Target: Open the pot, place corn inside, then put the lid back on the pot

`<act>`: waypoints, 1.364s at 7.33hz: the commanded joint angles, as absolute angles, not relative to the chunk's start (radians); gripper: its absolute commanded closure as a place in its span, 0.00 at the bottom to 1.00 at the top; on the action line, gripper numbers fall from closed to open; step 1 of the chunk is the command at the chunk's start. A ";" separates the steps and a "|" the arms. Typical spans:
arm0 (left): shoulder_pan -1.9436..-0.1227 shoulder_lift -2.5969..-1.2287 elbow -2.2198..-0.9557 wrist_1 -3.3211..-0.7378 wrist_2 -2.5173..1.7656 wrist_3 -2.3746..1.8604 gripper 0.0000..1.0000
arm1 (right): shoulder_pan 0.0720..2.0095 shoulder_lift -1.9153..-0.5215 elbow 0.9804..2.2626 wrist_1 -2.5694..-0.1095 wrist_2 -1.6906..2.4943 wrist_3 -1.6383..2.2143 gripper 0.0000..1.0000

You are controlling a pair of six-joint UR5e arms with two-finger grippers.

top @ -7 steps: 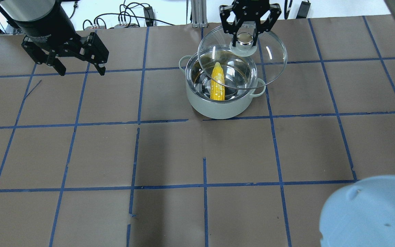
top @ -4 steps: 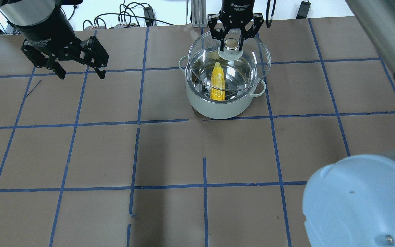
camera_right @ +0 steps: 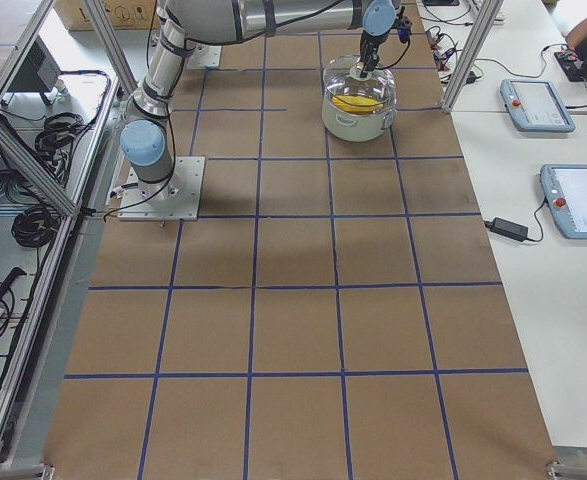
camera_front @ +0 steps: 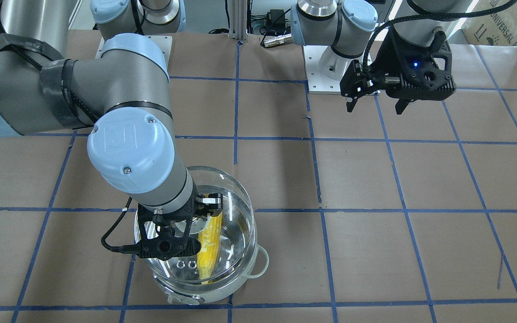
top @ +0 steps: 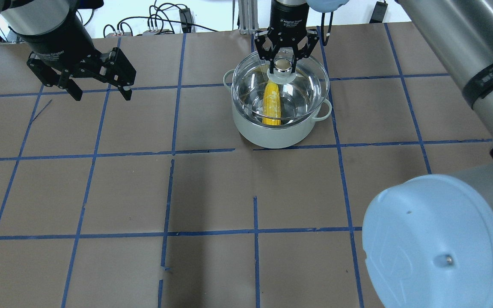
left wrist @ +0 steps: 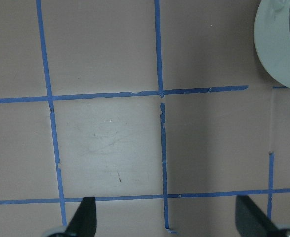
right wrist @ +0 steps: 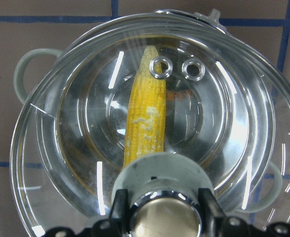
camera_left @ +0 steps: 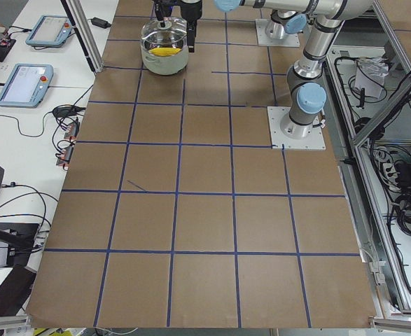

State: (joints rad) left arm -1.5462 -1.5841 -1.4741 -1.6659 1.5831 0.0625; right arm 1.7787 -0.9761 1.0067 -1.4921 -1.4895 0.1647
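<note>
The pot (top: 278, 132) stands at the back middle of the table with the yellow corn (top: 272, 102) lying inside it. My right gripper (top: 283, 64) is shut on the knob (top: 283, 65) of the glass lid (top: 308, 83). It holds the lid nearly centred over the pot's rim; I cannot tell whether they touch. The right wrist view shows the corn (right wrist: 145, 123) through the lid (right wrist: 233, 98), above the knob (right wrist: 164, 219). My left gripper (top: 99, 92) is open and empty, well to the pot's left above the table. Its fingertips (left wrist: 85, 217) frame bare table, the pot (left wrist: 278, 49) at the corner.
The right arm's elbow (top: 435, 244) fills the overhead view's lower right. Cables (top: 165, 21) and a metal post (top: 246, 17) lie beyond the table's far edge. Teach pendants (camera_right: 538, 100) rest on a side table. Blue tape lines grid the brown tabletop (top: 212, 192).
My right gripper has carried the lid leftward and down, from off to the pot's right rear to over its rim. The left gripper has stayed still and open.
</note>
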 commanded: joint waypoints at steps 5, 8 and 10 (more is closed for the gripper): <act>-1.546 -1.585 -1.474 -1.666 1.583 0.061 0.00 | 1.779 -0.934 1.006 -1.514 -1.489 0.163 0.61; -1.546 -1.585 -1.476 -1.666 1.583 0.061 0.00 | 1.779 -0.927 1.006 -1.528 -1.489 0.163 0.61; -1.546 -1.585 -1.474 -1.666 1.583 0.063 0.00 | 1.779 -0.927 1.006 -1.528 -1.491 0.163 0.50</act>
State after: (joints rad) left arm -1.5462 -1.5846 -1.4755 -1.6659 1.5831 0.0617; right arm 1.7795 -0.9269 1.0063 -1.5274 -1.4898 0.1626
